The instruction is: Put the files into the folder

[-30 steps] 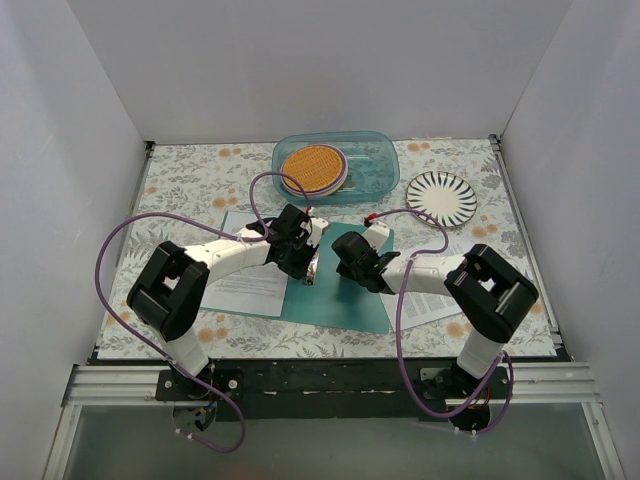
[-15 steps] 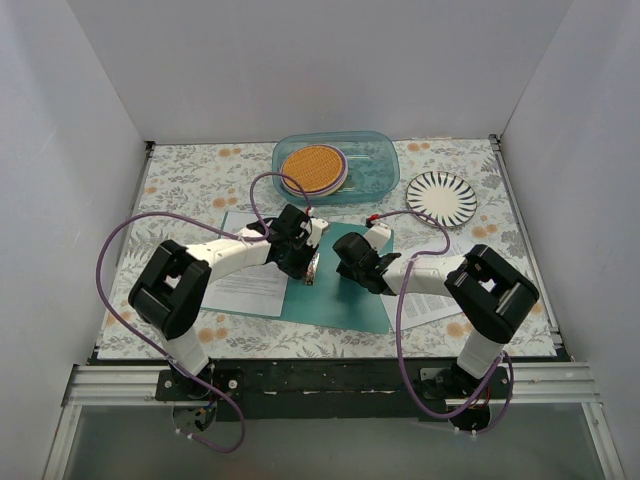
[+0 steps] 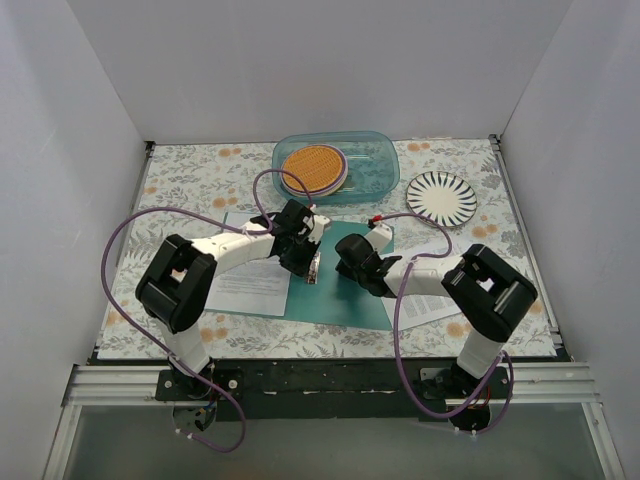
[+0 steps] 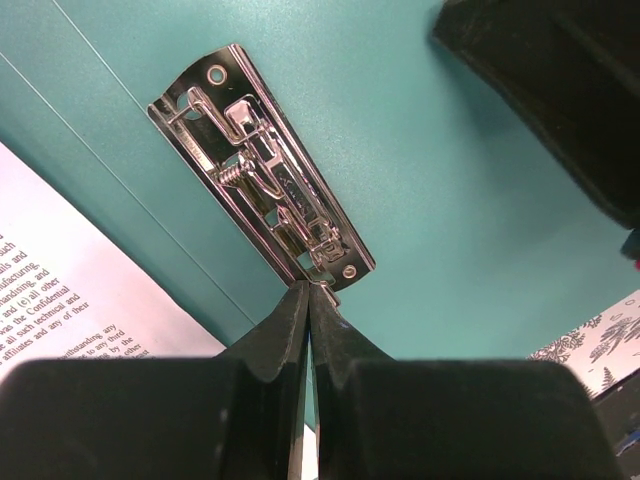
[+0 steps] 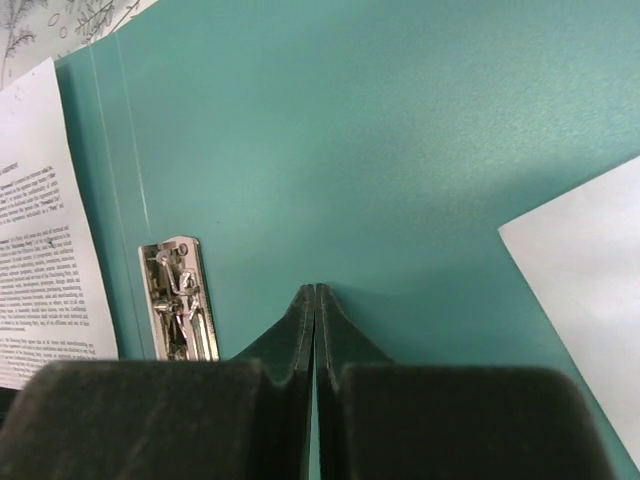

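Teal folder (image 3: 345,300) lies open and flat on the floral counter (image 3: 190,180), between both arms, with a silver clip (image 4: 265,190) at the spine. Of the files (image 3: 250,285), one printed sheet covers the left half beside the clip and another overlaps the right edge. The left pincer (image 4: 310,292) is pressed together, tips touching the clip's near end; any grip unclear. The right pincer (image 5: 315,290) is closed and empty, tips on bare teal.

Legible text appears only on the files (image 4: 85,275), in the left wrist view. Line ends can be read in part: "and (e) all other", "all such technical and", "affiliates and any of their". In the right wrist view the same dense black print on the files (image 5: 40,230) is too small to read.
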Controlling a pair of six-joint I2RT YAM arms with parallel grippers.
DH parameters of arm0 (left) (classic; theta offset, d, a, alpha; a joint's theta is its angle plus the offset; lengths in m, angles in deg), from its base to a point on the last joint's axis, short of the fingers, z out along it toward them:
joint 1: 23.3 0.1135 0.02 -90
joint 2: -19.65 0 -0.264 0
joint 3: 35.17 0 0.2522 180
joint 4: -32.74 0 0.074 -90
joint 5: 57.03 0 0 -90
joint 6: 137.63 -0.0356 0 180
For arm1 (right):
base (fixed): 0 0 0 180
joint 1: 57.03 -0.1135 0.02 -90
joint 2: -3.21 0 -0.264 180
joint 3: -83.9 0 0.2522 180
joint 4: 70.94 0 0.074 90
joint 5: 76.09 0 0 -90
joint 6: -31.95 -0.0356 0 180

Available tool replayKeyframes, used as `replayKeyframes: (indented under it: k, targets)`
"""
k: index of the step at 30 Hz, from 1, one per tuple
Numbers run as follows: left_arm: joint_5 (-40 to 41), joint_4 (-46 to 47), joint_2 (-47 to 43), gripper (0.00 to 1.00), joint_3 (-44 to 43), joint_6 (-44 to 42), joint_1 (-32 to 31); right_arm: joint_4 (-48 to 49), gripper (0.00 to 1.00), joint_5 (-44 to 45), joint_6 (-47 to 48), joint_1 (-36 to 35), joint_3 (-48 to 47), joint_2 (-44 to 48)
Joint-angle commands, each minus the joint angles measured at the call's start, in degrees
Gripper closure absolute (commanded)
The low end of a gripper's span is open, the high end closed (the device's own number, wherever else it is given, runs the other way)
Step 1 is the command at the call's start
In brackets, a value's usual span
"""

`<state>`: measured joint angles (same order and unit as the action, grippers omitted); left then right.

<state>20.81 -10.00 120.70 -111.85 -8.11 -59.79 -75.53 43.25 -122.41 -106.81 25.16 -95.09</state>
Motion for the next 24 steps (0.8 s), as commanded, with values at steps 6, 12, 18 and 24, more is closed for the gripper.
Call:
replayKeyframes:
  k: [6,12,18,24]
  targets:
    - [-1.99,4.36,4.85,1.00,-0.10,0.64,-0.95,-11.62,0.99,-10.45,-0.50,-5.85,4.11,-10.14]
    - [-0.67,4.71,3.62,1.00,1.92,0.29,-0.95,-10.66,0.99,-12.29,-2.00,-9.11,5.06,-11.47]
    - [0.12,4.98,3.71,1.00,2.62,0.29,-0.95,-10.40,0.99,-12.91,-3.05,-9.55,7.70,-9.81]
    - [0.39,5.06,4.15,1.00,2.54,0.02,-0.78,-11.19,0.99,-13.43,-3.32,-10.07,8.84,-8.75]
